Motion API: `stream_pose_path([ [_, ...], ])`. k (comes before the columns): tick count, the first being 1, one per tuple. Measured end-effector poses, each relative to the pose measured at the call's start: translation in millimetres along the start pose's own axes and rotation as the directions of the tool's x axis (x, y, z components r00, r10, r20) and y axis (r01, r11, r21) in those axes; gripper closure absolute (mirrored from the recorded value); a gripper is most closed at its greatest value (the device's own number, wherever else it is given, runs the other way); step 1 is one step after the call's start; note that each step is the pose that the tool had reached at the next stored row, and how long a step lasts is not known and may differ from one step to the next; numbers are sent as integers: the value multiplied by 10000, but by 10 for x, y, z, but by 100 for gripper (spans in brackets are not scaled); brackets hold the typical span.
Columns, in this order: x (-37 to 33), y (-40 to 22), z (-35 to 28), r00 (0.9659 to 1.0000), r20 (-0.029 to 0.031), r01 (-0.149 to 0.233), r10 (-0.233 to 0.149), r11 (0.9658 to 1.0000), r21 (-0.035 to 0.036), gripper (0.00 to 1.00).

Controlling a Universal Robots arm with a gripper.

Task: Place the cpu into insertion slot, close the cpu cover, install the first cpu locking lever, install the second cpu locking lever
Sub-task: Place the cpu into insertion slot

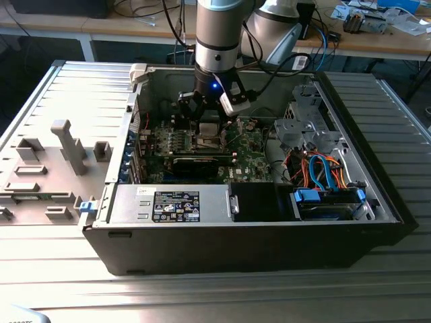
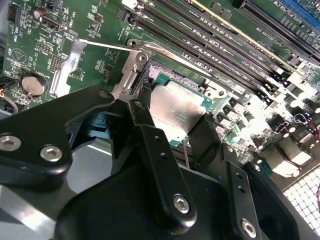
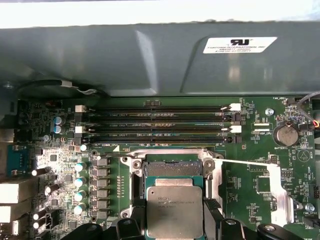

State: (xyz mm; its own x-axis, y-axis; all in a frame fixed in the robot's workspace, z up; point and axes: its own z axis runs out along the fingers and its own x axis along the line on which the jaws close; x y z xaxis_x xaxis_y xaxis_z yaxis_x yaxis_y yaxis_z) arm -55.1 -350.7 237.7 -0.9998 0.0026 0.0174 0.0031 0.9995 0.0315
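My gripper (image 1: 208, 116) reaches down into the open computer case over the green motherboard. In both wrist views it is shut on the cpu (image 3: 174, 212) (image 2: 176, 107), a flat square chip with a silvery top, held by two opposite edges between black fingers (image 3: 212, 216) (image 2: 146, 102). The chip hangs just above the board, half over the insertion slot (image 3: 172, 169) (image 2: 172, 72), a dark recess in a silvery frame; part of the slot shows beyond the chip's edge. A thin metal locking lever (image 3: 245, 163) (image 2: 107, 46) sticks out sideways from the frame. I cannot pick out the cpu cover.
Several long memory slots (image 3: 157, 125) run beside the socket, near the case wall (image 3: 150, 55). Capacitors (image 3: 80, 180) stand on one side, a coin battery (image 3: 286, 134) on the other. The exterior view has a power supply (image 1: 175, 204) in front and drive bays with cables (image 1: 323, 175) at its right.
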Motion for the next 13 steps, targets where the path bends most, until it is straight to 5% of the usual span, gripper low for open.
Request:
stream_pose_path([
  [6, -1, 0, 1, 9990, 14, -440, 440, 9990, -5, 46],
  [13, -1, 0, 5, 9904, 43, -1382, 1382, 9904, -12, 46],
])
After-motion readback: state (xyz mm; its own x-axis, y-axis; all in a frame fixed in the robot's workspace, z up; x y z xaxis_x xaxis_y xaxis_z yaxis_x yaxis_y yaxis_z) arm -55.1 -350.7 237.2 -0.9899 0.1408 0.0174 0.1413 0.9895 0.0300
